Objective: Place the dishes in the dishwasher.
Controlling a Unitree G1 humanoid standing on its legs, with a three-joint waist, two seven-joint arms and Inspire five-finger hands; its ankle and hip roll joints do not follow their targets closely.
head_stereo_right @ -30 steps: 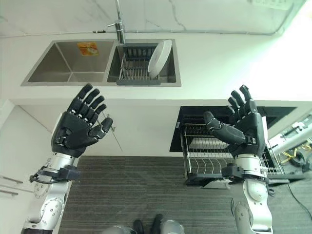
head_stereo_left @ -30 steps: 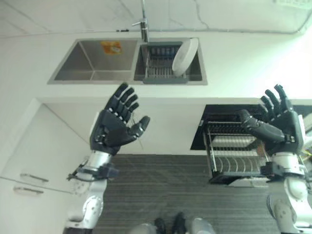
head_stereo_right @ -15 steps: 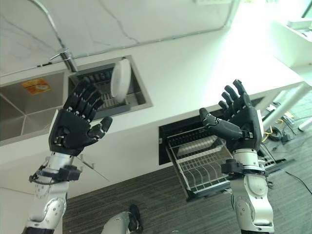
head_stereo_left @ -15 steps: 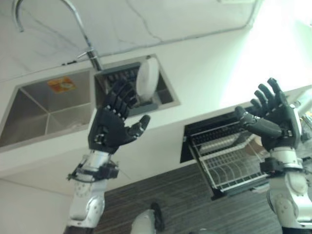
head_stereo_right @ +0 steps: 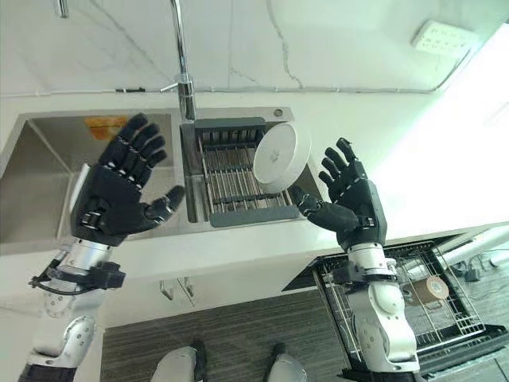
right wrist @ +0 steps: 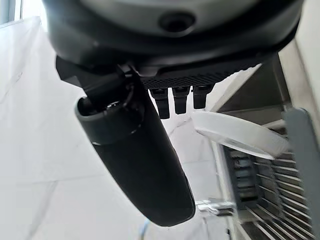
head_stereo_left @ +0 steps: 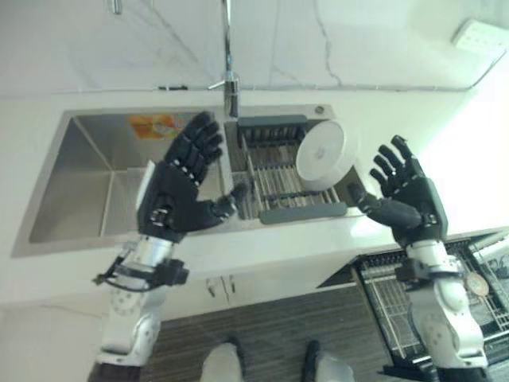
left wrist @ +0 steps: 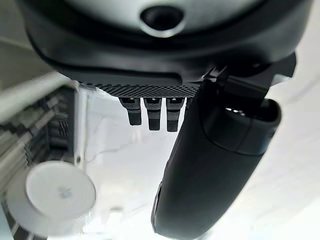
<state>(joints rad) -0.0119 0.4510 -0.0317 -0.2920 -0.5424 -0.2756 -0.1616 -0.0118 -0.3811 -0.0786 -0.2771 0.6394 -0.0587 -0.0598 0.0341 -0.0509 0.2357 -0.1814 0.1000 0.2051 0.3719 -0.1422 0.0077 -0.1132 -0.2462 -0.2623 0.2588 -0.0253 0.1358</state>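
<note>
nearest to the robot, below the counter (head_stereo_right: 238, 259) edge and off to the right of the sink (head_stereo_left: 87, 191), the dishwasher rack (head_stereo_right: 433, 318) is pulled out, with what looks like a small cup already on it. both hands hang in the air over the counter's front, holding nothing: the left hand (head_stereo_left: 179, 195) in front of the sink's divider, fingers spread, the right hand (head_stereo_right: 350, 203) just right of the sink, fingers apart too. beyond them, in the sink's right basin, a drainer (head_stereo_right: 231, 179) holds one white plate (head_stereo_right: 278, 155) standing on edge at its right end. from where i stand, the step is the reach for that plate. the right hand is the closer one, so i'd bring it in from the plate's open side, thumb on one face and fingers on the other, near the upper rim. lift straight up clear of the wires before swinging toward the rack, or it may snag. the tap (head_stereo_right: 183, 72) stands behind the divider, well out of the way.
</note>
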